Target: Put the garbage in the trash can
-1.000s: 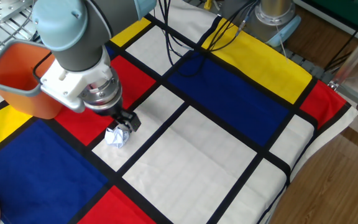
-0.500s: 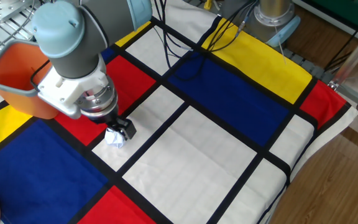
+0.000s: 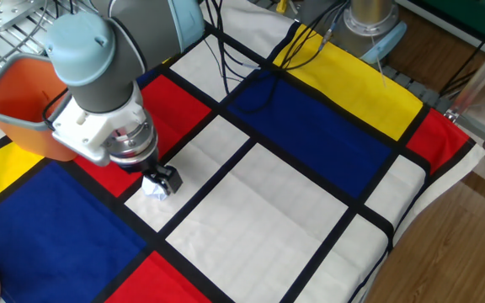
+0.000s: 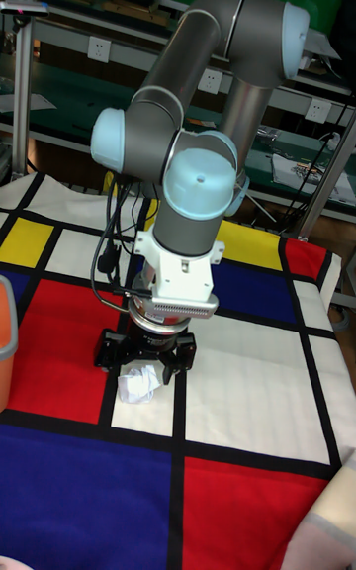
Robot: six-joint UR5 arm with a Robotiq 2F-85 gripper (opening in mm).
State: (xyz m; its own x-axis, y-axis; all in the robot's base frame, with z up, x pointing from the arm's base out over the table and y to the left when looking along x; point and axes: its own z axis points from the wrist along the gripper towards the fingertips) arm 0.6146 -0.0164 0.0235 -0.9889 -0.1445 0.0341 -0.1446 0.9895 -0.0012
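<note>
The garbage (image 3: pixel 151 188), a small crumpled white paper ball, lies on a white square of the colour-block cloth, near the black line beside the red square. My gripper (image 3: pixel 159 182) is down at the ball, open, with its dark fingers (image 4: pixel 107 348) standing either side of the garbage (image 4: pixel 138 386); I cannot tell whether they touch it. The wrist hides part of the ball in the fixed view. The trash can (image 3: pixel 42 140), an orange bin with a grey rim, stands at the far left behind the arm. In the tall fixed view only a sliver of the trash can (image 4: pixel 4 337) shows at the left edge.
Black cables (image 3: pixel 234 50) trail over the cloth at the back. A wire rack (image 3: pixel 7 21) sits behind the bin. The table's edge (image 3: pixel 411 227) drops to a wooden floor on the right. My own base (image 3: pixel 369 21) stands at the back.
The gripper has dropped and shifted slightly left onto the paper ball, so more of the ball is now covered. The ball and the bin have stayed in place.
</note>
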